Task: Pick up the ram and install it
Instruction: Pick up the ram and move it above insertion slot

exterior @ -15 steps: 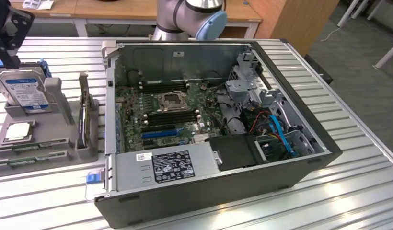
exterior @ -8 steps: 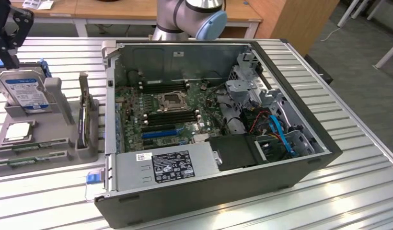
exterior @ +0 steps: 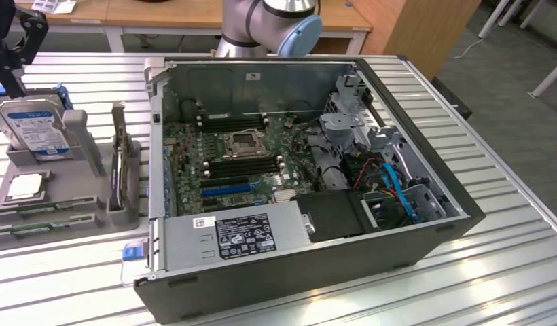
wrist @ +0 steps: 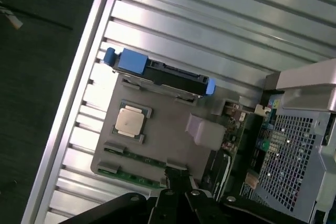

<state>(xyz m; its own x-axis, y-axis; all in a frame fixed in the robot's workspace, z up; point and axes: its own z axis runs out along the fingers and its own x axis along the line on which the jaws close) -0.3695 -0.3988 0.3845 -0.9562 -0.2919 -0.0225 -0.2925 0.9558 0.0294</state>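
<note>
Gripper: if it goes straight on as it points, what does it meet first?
The gripper would likely meet the gray holder, near the end of the ram in it; depth is unclear.

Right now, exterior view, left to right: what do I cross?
hard drive → upright card → CPU socket → blue cable
</note>
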